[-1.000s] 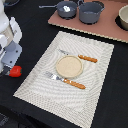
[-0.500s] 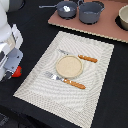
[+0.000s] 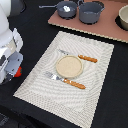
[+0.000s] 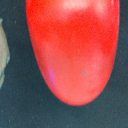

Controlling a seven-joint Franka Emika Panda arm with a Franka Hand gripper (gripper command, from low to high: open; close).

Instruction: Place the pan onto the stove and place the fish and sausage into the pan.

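The grey-blue pan (image 3: 68, 9) sits on the pinkish-brown stove (image 3: 102, 27) at the far side, its dark handle toward the exterior view's left. The white fish (image 3: 65, 8) lies inside it. The red sausage (image 3: 19, 72) lies on the black table at the exterior view's left, next to the placemat. It fills the wrist view (image 4: 75, 50) from very close. My gripper (image 3: 13, 71) hangs right at the sausage and hides most of it. Its fingers do not show clearly in either view.
A deeper grey pot (image 3: 91, 11) stands on the stove beside the pan, and another vessel (image 3: 123, 18) at the stove's right end. The pale striped placemat (image 3: 45, 87) holds a tan plate (image 3: 68, 65) and two orange-handled utensils (image 3: 75, 83). A pale shape (image 4: 3, 52) edges the wrist view.
The arm has sunk slightly toward the sausage. Nothing else has moved.
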